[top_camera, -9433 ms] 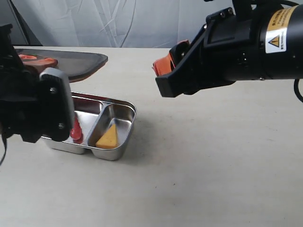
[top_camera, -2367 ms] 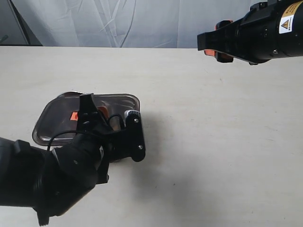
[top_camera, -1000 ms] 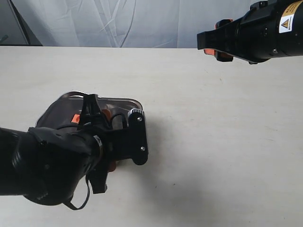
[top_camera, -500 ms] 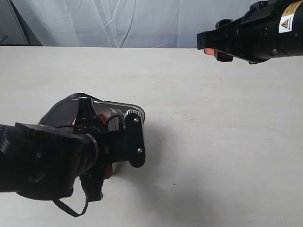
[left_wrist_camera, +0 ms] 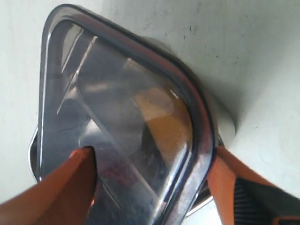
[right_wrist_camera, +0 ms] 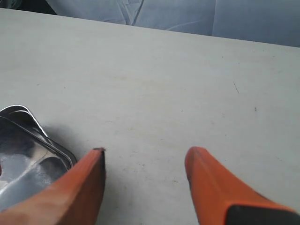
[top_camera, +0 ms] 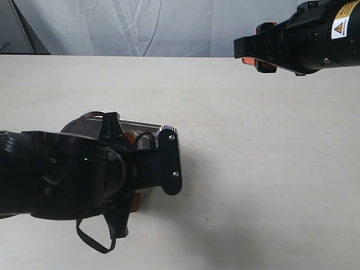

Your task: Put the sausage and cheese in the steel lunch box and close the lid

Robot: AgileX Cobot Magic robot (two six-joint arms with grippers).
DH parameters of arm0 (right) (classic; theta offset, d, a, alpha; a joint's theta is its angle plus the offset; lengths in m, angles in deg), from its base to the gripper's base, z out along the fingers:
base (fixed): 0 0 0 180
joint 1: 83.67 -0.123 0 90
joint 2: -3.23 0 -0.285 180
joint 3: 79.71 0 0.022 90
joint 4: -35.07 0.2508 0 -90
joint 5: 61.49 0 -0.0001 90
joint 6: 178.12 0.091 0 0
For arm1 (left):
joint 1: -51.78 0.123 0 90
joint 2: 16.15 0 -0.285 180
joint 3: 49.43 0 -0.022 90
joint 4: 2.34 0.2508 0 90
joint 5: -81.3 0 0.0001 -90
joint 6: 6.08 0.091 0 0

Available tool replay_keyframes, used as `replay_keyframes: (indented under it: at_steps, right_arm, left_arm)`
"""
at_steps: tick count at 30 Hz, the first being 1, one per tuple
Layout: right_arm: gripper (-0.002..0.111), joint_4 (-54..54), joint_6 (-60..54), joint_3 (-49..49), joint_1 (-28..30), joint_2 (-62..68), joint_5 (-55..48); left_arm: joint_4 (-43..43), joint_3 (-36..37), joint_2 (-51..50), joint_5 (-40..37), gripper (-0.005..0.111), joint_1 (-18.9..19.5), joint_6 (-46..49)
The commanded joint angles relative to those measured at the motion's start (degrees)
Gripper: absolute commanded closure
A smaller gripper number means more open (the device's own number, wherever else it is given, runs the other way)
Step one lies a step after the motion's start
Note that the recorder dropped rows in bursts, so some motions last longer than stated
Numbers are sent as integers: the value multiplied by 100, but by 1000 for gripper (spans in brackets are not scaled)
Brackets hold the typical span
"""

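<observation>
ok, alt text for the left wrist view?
A dark translucent lid sits over the steel lunch box and fills most of the frame. The left gripper has its orange fingers flanking the lid's two sides, and the yellow cheese shows blurrily through it.

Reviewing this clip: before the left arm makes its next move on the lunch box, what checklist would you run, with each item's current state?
1. Cover: the lid lies over the steel lunch box: ok.
2. Seating flush all round: cannot tell.
3. Contents: the cheese shows yellow through the lid: ok.
4. Contents: the sausage inside: cannot tell, the lid blurs it.
5. Release by the left gripper: ok; its fingers flank the lid's rim.
6. Clearance: the right gripper is open, empty, away from the box: ok.
</observation>
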Motion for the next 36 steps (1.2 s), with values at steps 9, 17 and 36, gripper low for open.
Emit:
replay_keyframes:
  at_steps: [9, 17, 36]
  right_arm:
    - [55, -83, -37, 4, 22, -12, 80]
    - [55, -83, -37, 4, 22, -12, 80]
    - [55, -83, -37, 4, 22, -12, 39]
  left_arm:
    - [-1040, -246, 30, -299, 43, -20, 752]
    - [-2085, -459, 112, -827, 44, -20, 1331]
    - [-2410, -809, 1793, -515, 107, 1615, -1733]
